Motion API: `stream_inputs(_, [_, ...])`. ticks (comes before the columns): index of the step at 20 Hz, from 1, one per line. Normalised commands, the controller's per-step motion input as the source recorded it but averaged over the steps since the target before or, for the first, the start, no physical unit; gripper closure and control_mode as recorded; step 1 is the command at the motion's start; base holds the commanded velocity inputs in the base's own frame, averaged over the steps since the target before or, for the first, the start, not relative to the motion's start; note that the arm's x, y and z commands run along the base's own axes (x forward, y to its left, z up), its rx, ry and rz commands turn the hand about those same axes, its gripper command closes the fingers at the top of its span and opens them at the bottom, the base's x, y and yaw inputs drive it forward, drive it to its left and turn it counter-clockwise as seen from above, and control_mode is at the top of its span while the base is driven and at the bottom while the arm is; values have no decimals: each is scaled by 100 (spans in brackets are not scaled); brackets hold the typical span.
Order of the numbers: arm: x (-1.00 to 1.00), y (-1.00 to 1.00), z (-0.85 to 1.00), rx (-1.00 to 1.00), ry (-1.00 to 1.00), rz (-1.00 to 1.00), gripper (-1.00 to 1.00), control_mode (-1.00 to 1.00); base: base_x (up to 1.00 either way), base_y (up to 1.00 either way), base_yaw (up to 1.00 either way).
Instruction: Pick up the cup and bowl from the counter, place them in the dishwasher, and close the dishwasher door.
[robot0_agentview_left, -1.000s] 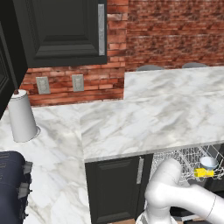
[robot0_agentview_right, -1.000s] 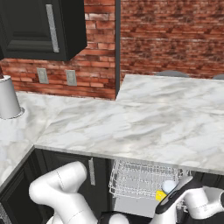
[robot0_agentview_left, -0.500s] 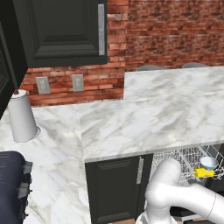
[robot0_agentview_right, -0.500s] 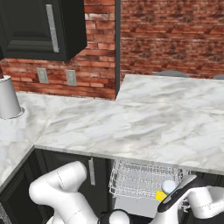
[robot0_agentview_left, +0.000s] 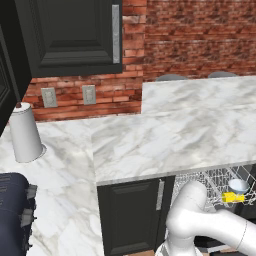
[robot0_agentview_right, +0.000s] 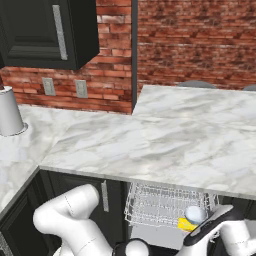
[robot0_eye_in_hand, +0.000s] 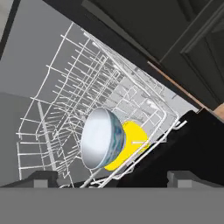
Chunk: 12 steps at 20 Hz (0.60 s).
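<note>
Nothing among the dishes has moved since the earlier frames; only the arm has shifted a little beside the white wire rack (robot0_agentview_right: 167, 207). Bowl (robot0_eye_in_hand: 103, 138) and yellow cup (robot0_eye_in_hand: 127, 146) lie touching inside the rack, directly ahead of the gripper (robot0_eye_in_hand: 112, 179), whose jaws are spread wide and hold nothing. Hand view shows the bowl tipped on its side; the base views show the counter (robot0_agentview_left: 165, 135) above the rack.

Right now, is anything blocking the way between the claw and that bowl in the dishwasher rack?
Nothing visible does. In the hand view the bowl sits tilted in the white rack, leaning against a yellow item, and the open claw looks straight at it across open space. Both things already lie inside the rack.
</note>
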Motion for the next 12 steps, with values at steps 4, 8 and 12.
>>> stream_inputs(4, [-44,0,0,1,-1,1,-100,-100,0,0,0])
stream_inputs(8, [-62,0,0,0,-7,0,-100,-100,0,0,0])
stream_inputs(12, [-57,4,0,0,-13,0,-100,-100,0,0,0])
